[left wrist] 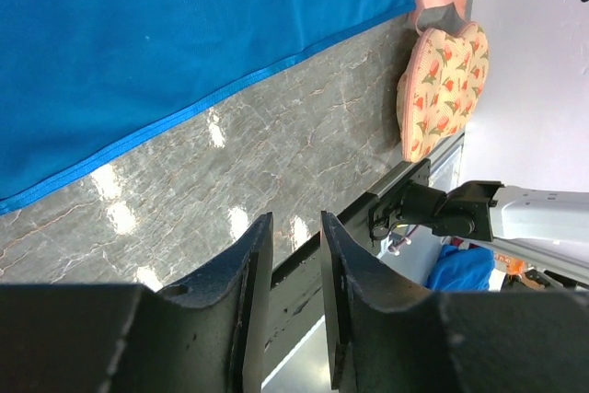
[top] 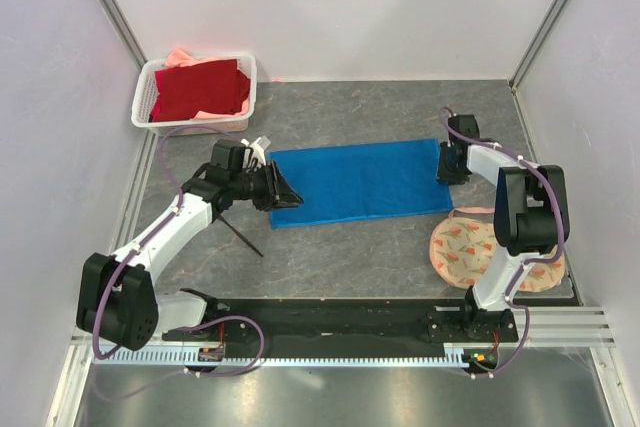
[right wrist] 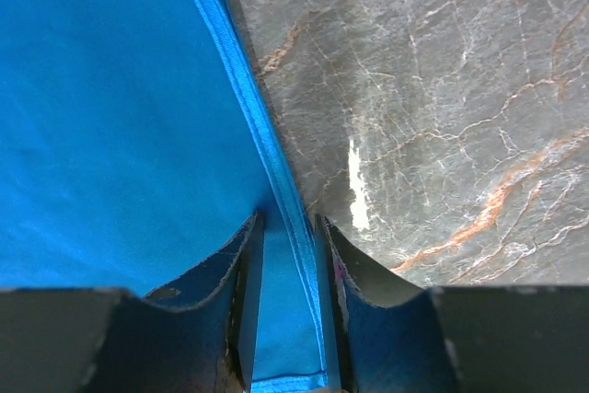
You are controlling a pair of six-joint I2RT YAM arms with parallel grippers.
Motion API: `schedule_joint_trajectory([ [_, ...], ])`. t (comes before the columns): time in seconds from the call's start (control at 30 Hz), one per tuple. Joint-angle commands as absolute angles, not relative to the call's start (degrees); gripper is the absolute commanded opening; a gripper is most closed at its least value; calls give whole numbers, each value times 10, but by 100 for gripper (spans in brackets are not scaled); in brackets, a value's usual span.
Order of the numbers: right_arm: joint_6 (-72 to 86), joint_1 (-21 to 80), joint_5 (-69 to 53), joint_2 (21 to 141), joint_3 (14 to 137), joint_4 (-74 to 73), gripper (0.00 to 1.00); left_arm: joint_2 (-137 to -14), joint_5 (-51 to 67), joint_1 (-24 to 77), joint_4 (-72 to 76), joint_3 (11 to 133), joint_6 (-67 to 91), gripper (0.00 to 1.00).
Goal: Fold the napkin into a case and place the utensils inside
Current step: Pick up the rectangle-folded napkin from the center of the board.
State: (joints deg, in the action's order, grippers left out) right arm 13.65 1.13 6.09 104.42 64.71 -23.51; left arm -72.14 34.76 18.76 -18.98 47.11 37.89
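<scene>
Napkin (top: 360,182): lies flat and spread on the counter (top: 340,257), long side running left-right, roughly mid-counter. One layer as far as the top view shows; not rolled or pouch-shaped.

Left gripper (top: 288,194): at the napkin's left short edge, raised well above the counter. In the left wrist view the jaws stand slightly parted, with a narrow gap. Nothing shows in the gap except bare counter and the dark rail beyond. The blue cloth lies ahead of the fingertips. The jaws are not touching the cloth.

Right gripper (top: 446,169): at the napkin's right short edge. In the right wrist view its fingers (right wrist: 202,283) straddle the hem (right wrist: 244,89), one on the cloth side and one toward the bare counter. A flat strip of blue cloth shows between them. Jaws are apart and not pinched together. Cloth looks unlifted.

Utensil (top: 240,232): one thin black stick on the counter, off the napkin's near-left corner, lying at a slant beside the left forearm. Apart from the napkin. No other piece made out.

Basket (top: 143,102): white, beyond the napkin's far-left corner, holding a red cloth (top: 200,90).

Mat (top: 458,247): round, peach, floral, near the napkin's near-right corner, not touching it, partly under the right arm.
</scene>
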Motion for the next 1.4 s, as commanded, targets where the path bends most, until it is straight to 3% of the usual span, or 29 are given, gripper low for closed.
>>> schedule_joint_trajectory([
  [0.0, 138, 21, 64, 1056, 626, -228, 37, -721, 367, 189, -165, 485, 373, 34],
  [0.17, 139, 20, 22, 1067, 613, -216, 31, -716, 373, 190, -165, 484, 372, 34],
  [0.33, 128, 19, -47, 1066, 592, -184, 11, -716, 375, 189, -164, 483, 372, 34],
  [0.5, 116, 20, -78, 1059, 595, -178, 0, -733, 378, 192, -162, 490, 378, 34],
  [0.97, 156, 20, -98, 915, 579, -192, 0, -910, 363, 243, -97, 575, 444, 32],
  [1.37, 152, 3, -67, 876, 555, -188, 0, -1093, 331, 287, -93, 715, 482, 28],
])
